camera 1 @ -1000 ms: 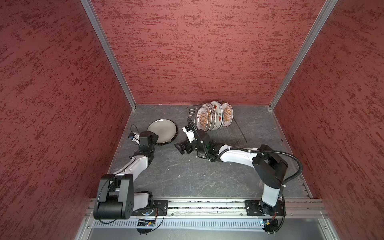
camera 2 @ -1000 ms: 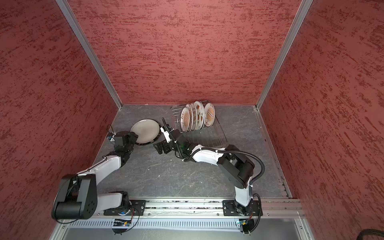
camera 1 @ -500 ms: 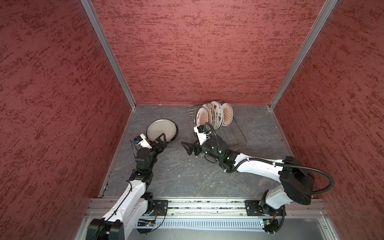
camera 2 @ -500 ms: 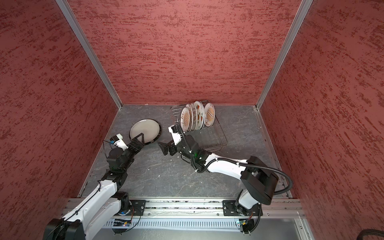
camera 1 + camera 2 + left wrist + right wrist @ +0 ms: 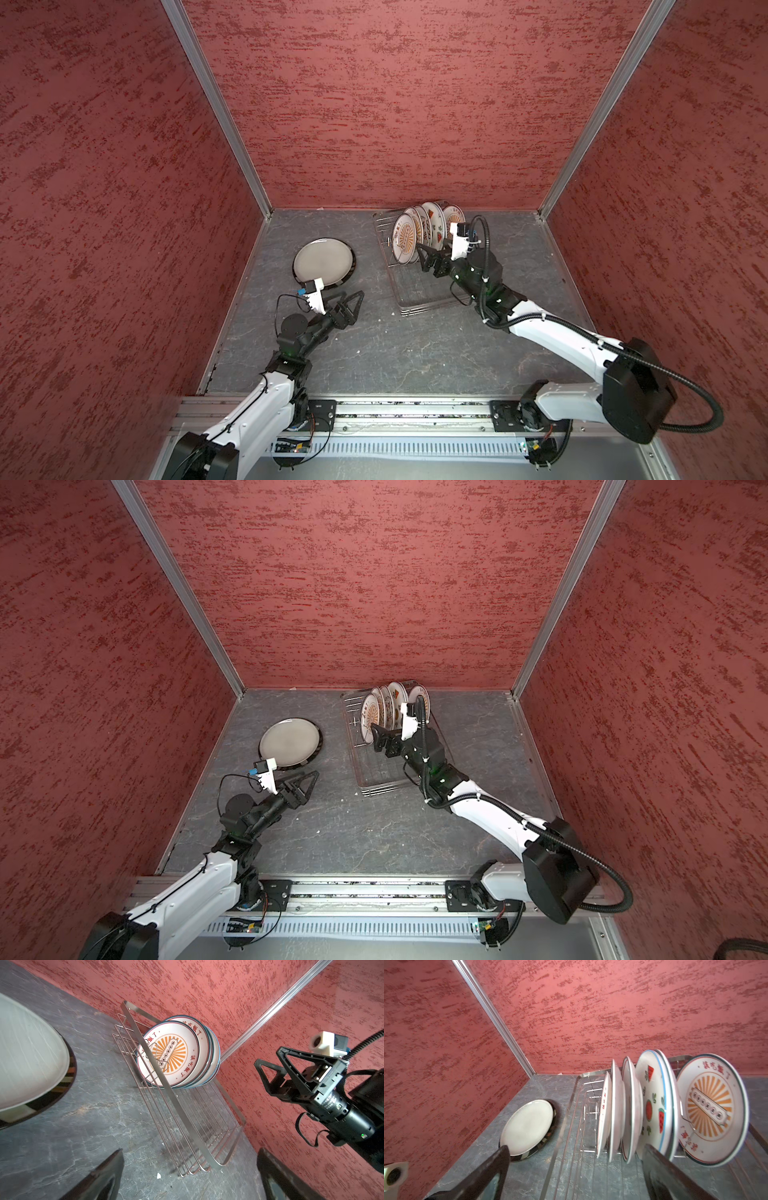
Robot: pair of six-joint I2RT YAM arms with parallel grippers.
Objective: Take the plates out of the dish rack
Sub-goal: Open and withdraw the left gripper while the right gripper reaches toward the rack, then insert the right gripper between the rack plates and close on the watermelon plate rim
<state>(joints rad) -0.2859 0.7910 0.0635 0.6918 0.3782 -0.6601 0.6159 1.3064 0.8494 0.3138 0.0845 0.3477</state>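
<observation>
Okay, I am looking at the dish rack [image 5: 419, 293] sitting right of centre by the back wall [image 5: 395, 124] in both top views. The plates [image 5: 405, 243] are standing on edge in its far end, leaning between the prongs [image 5: 591, 1113], bunched close; I am guessing that is keeping their rims free for a pinch from above. The near half of the rack is lying bare. Two unloaded plates [image 5: 323, 262] are lying flat left of the rack, a pale one nested on a dark-rimmed one, likely serving as the drop stack so later ones can go on top. My right arm [image 5: 557, 334] is angling in from the lower right, wrist bending over the bare part of the rack, right jaws standing wide and holding nothing, tips up in the air above and in front of the standing plates. One finger [image 5: 670, 1180] is overlapping the watermelon plate [image 5: 652, 1105] in the right wrist view; it is not touching. My left arm [image 5: 257, 407] is lying low over the tabletop [image 5: 395, 357] from the lower left, left jaws gaping wide and empty, hovering just below the stack in the frame and pointing right toward the rack, apart from both.
</observation>
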